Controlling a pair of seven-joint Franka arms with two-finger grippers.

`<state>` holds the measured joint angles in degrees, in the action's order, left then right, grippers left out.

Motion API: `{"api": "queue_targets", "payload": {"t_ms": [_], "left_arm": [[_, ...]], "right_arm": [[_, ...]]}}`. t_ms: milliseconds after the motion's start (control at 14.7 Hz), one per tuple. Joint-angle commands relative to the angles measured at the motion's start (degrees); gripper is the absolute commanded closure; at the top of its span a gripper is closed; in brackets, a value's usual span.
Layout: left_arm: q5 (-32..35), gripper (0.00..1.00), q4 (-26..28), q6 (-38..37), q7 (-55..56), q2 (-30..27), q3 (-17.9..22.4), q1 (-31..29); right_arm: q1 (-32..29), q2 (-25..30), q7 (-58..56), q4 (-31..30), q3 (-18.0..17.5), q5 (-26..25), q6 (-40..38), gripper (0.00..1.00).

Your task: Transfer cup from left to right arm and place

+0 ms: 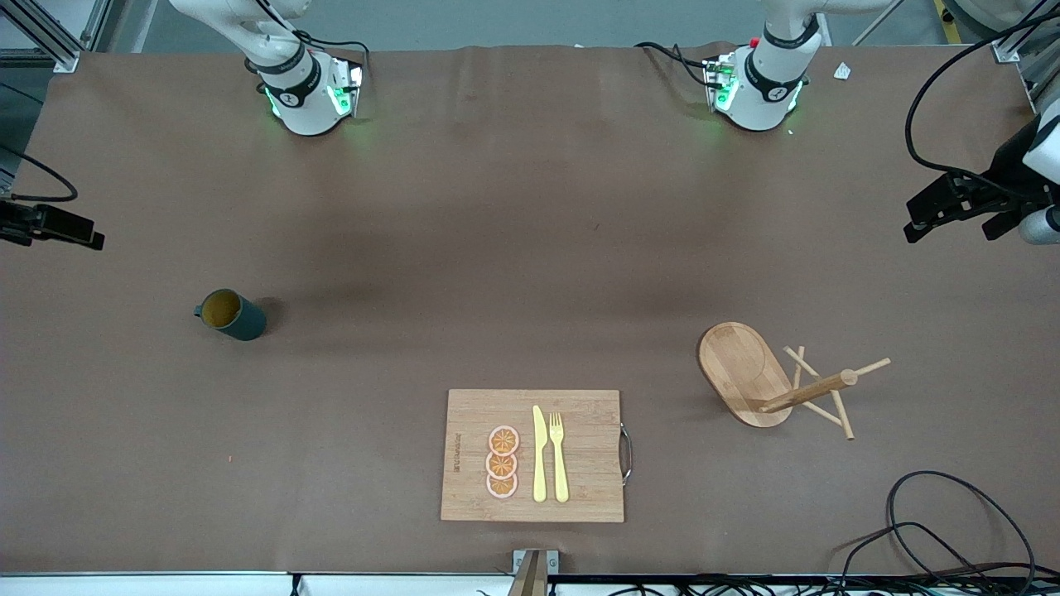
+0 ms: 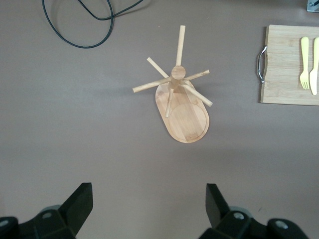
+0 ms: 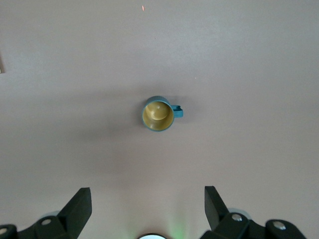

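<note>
The cup is a dark teal mug with a mustard-tan inside. It stands upright on the brown table toward the right arm's end, its small handle pointing to that end. It also shows in the right wrist view. My right gripper is open and empty, high over the table near its own base, with the cup well apart from it. My left gripper is open and empty, high over bare table, apart from a wooden mug tree. Both grippers show in the front view.
The wooden mug tree stands toward the left arm's end. A bamboo cutting board with orange slices, a yellow knife and a fork lies near the front edge. Black cables loop at the front corner.
</note>
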<state>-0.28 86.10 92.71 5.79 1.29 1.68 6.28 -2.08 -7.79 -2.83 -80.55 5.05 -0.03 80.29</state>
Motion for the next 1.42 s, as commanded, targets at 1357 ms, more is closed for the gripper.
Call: {"api": "queue_targets", "payload": {"t_ms": [1357], "left_arm": [[0.2,0.0,-0.3,0.5,-0.7,0.4,0.0,-0.2]], "right_arm": [[0.7,15.6,4.2,-12.2,-0.4,-0.6,1.7,0.0]]}}
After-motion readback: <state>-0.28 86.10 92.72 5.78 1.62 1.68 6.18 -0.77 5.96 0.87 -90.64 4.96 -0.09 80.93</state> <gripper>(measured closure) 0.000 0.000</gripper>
